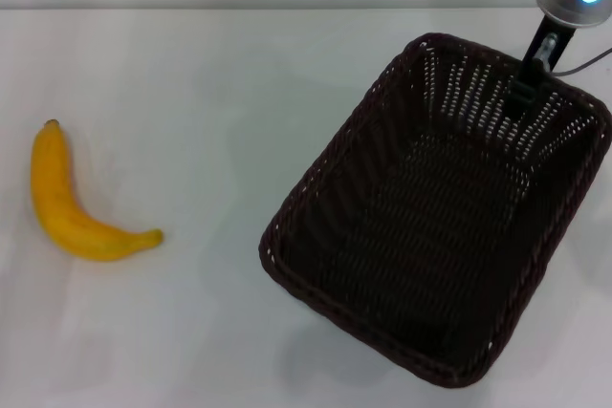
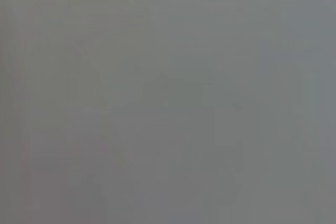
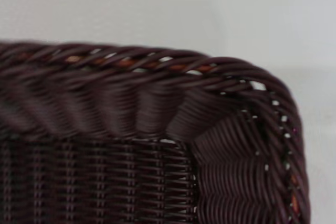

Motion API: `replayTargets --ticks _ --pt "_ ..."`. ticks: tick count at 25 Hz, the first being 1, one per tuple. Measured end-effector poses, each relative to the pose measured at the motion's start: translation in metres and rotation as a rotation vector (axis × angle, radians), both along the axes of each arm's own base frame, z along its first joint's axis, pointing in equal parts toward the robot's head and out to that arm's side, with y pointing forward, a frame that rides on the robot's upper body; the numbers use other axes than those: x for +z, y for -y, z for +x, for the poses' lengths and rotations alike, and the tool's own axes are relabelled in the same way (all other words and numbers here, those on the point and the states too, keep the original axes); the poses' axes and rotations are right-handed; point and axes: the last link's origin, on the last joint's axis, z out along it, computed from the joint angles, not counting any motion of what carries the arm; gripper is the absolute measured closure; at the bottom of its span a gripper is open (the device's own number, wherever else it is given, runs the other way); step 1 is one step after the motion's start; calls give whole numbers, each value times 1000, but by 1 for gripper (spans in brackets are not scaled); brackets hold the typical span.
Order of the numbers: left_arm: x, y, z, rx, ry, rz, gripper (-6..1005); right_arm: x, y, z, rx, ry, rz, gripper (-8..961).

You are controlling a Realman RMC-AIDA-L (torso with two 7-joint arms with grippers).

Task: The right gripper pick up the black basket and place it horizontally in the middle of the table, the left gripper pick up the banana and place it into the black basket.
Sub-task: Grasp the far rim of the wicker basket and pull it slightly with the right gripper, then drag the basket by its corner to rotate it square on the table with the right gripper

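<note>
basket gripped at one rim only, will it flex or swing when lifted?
Probably some tilt: the right end effector sits at the far rim of the black basket, well off its middle, so the near end would likely sag. The tight weave and braided rim look fairly stiff, so little flex. Open-weave walls suggest it is light for its size. The woven rim should resist slipping.

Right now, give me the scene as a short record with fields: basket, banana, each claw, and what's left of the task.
basket: black basket on the table, right side, angled, empty
banana: banana on the table's left, apart from the basket
right claw: right claw at the basket's far rim; grip cannot be judged
left claw: not in view
left to do: basket not yet centred; banana not yet in it
</note>
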Motion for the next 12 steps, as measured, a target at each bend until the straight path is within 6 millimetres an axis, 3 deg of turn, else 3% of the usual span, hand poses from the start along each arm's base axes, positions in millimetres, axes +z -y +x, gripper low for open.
replayTargets --ticks 6,12 --pt "20 -4 3 -32 -51 65 127 13 0 1 -211 -106 178 735" --pt "32 -11 6 -50 -77 95 127 44 4 35 -510 -227 349 740"
